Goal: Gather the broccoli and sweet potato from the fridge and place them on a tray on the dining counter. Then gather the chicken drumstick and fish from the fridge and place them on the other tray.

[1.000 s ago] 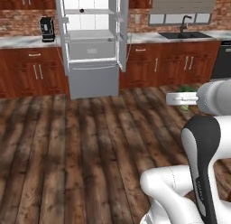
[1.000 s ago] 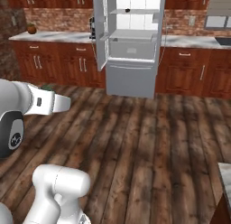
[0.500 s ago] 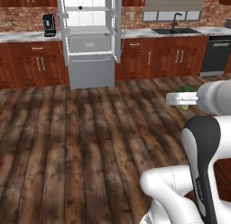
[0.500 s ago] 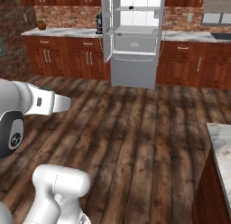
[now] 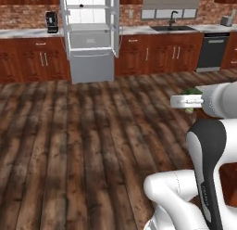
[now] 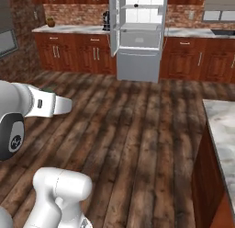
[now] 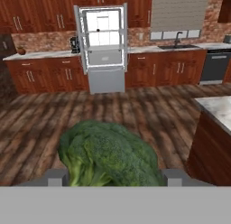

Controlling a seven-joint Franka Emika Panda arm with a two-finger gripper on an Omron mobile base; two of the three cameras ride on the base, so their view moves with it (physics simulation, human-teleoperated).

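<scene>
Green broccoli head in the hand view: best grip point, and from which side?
Grip the green broccoli head across its wide bumpy crown, as the hand does now, with one fingertip on each flank. The pale stalks at the lower left look thinner and less secure.

You've got the broccoli [image 7: 110, 155] sitting right in front of the hand camera, a big bumpy dark-green crown with paler stalks showing at its lower left, wedged between the two fingertips. In the left base view a bit of its green [image 5: 191, 92] peeks out behind the arm. The fridge [image 7: 104, 49] stands far back across the wood floor, both doors swung open, shelves lit white.
</scene>
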